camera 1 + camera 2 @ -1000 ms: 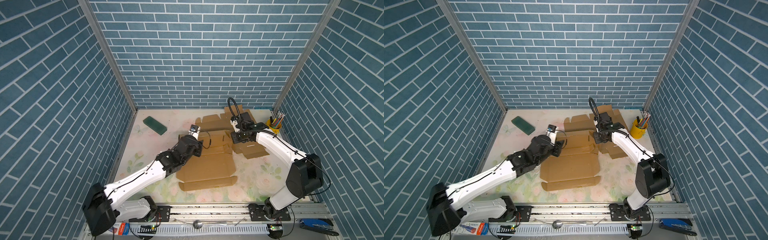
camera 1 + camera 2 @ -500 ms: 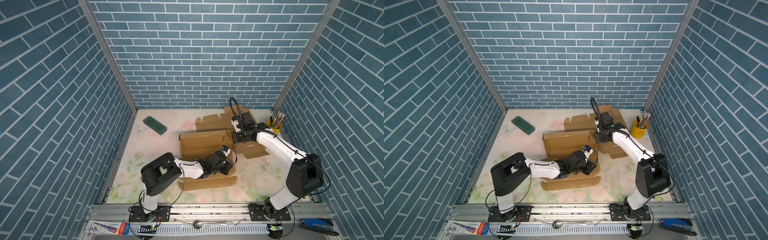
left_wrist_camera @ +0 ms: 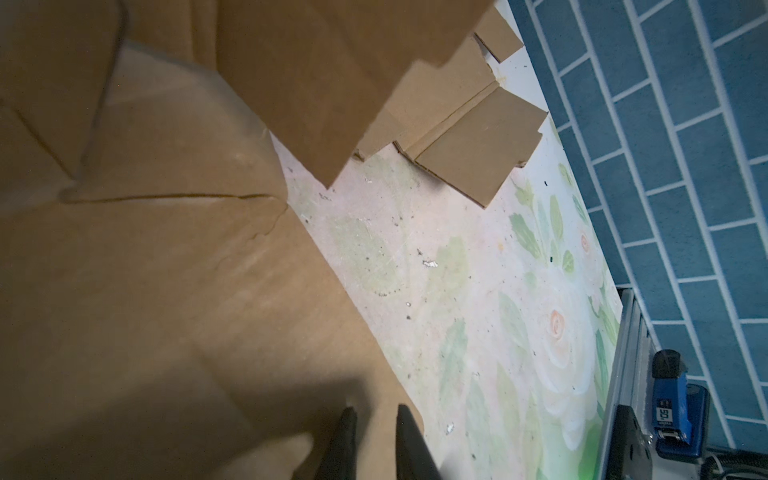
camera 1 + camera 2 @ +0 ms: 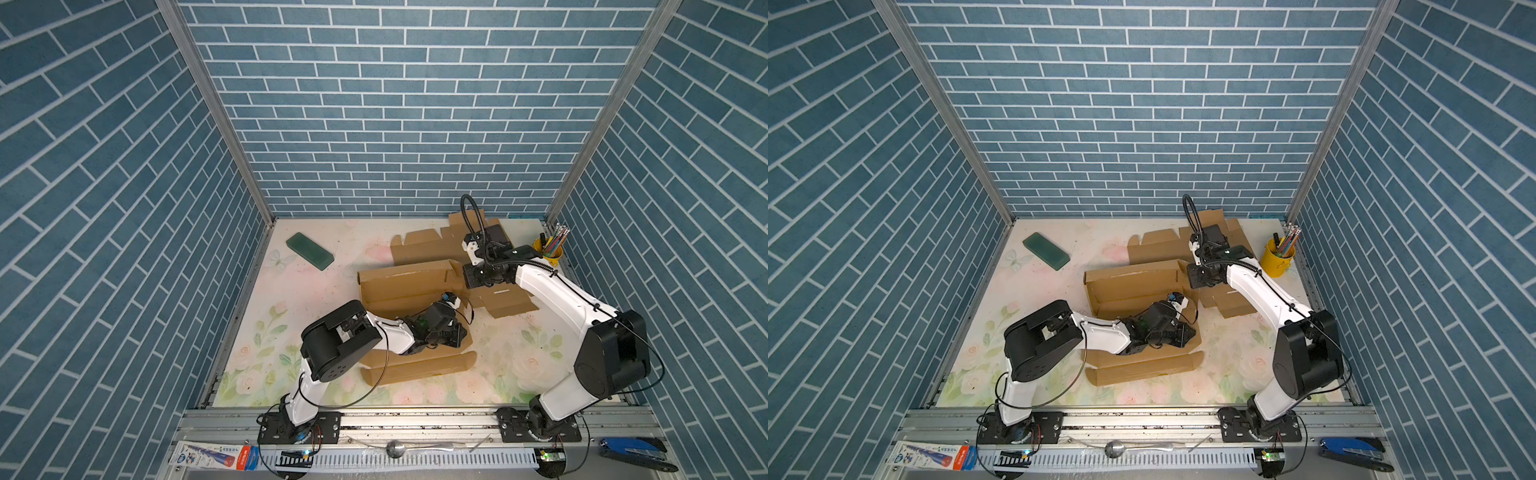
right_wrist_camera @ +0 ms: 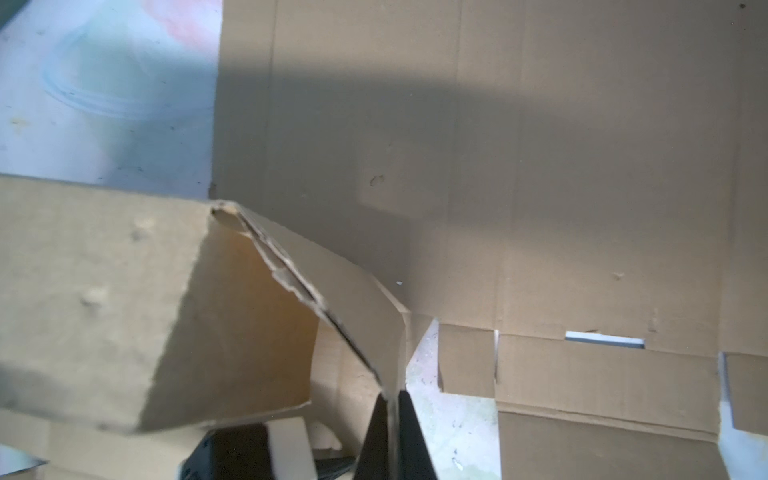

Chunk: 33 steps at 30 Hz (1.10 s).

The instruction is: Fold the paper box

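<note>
Left arm (image 4: 395, 332) crouches low over the paper box (image 4: 399, 286), left gripper (image 3: 374, 411) barely parted — hold unclear; right gripper (image 5: 391, 399) pinches its raised flap. Yellow cup (image 4: 1273, 264) holds pencils (image 4: 1289, 241).

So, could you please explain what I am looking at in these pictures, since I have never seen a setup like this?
Two robot arms, the left arm and right arm, stand on a rail at a flowered table. Two pictures look down from overhead; the other two come from cameras on the arms' wrists. On the table lie a half-folded paper box, a flat cardboard sheet, a green block and a yellow pencil cup. The right tool is clamped on a box flap. The left tool, nearly closed, is low over the box's floor; its grip is unclear.
</note>
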Available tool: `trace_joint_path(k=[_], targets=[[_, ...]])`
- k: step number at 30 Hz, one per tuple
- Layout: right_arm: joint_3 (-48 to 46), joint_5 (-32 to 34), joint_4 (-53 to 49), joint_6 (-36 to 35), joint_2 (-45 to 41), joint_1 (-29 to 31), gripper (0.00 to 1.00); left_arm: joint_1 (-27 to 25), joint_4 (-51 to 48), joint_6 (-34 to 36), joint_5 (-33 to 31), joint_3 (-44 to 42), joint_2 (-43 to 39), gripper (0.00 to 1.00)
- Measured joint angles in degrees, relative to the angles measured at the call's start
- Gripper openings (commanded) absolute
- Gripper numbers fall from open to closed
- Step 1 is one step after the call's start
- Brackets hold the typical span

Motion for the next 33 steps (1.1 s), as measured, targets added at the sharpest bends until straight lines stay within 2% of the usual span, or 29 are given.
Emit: trace_joint_path(k=[5,11,17,21,26,33], targets=[[-3.6,-0.7,0.9,3.4,-3.2,0.7,0.00,0.1,0.5,-0.3,0.0,0.0,0.0,0.20],[-8.6,3.0,5.4,6.8,-5.1,3.8,0.00,0.5,1.6,-0.5,0.0,-0.8,0.0,0.22],[-9.9,6.8,6.8,6.9,-5.6,4.4,0.00,1.3,-0.9,1.5,0.0,-2.4,-3.5,0.36],[-10.2,8.1,7.3,6.9,-5.6,4.3,0.00,2.8,-6.0,4.7,-0.3,-5.0,-12.5,0.41],[-10.2,8.8,7.5,6.9,-5.6,4.4,0.00,6.0,-13.8,10.6,-0.7,-7.7,-26.9,0.42],[-10.2,9.0,7.5,6.9,-5.6,4.4,0.00,16.9,-33.1,19.7,-2.9,-9.6,-45.8,0.46]])
